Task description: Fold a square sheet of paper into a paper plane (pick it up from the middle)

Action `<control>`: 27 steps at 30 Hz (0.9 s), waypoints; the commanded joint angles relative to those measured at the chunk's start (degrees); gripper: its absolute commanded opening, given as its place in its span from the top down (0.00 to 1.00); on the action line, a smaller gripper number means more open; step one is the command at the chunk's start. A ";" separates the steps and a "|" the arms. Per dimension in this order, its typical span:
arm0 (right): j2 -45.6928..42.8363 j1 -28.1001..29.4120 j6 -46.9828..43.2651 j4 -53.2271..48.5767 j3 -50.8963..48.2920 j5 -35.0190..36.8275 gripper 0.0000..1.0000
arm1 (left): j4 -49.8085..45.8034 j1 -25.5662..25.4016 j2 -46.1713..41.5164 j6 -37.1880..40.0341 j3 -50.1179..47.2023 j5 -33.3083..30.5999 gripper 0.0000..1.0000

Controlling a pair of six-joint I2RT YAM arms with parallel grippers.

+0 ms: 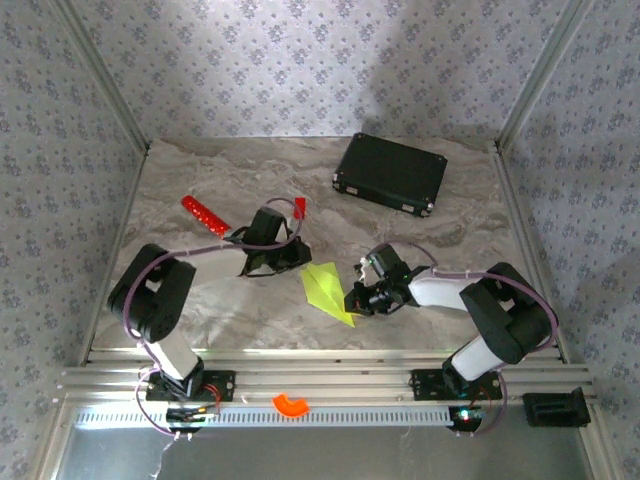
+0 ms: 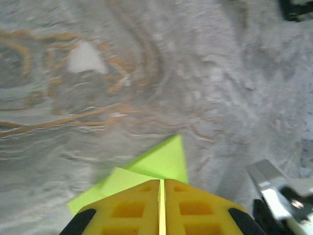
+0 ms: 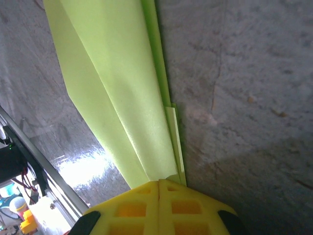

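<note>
- Right now my right hand (image 3: 160,182) is pinched shut on one end of the paper plane (image 3: 122,88), which lies on the counter (image 3: 244,98) between the arms.
- My left hand (image 2: 161,182) is closed too, seemingly just above the opposite corner, though that view is blurred.
- If both hands grip it and pull apart, the thin sheet could tear or its creases could spring open.

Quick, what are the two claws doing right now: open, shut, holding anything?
Left gripper: closed, holding nothing.
Right gripper: closed, pinching the folded green paper.
</note>
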 commanded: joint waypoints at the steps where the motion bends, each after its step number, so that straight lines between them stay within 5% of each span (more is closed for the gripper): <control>1: -0.92 -0.59 -0.86 -4.78 1.59 2.96 1.00 | -0.56 -2.71 -1.29 0.34 0.36 -0.62 0.89; 8: -5.47 -0.15 0.26 -5.99 2.98 1.73 0.93 | -1.66 -5.87 5.96 0.18 3.11 -1.20 0.91; 15: -18.02 -0.07 7.51 -12.35 -2.27 4.43 0.67 | -1.32 -5.89 7.89 -0.48 2.42 -2.23 0.91; 21: -22.33 1.15 13.15 -15.80 -6.19 2.47 0.55 | -1.25 -5.87 7.98 -0.99 1.08 -2.31 0.92; 27: -18.46 2.19 14.62 -12.31 -6.49 -0.45 0.55 | 0.19 -5.90 8.17 -1.93 -0.23 -1.44 0.92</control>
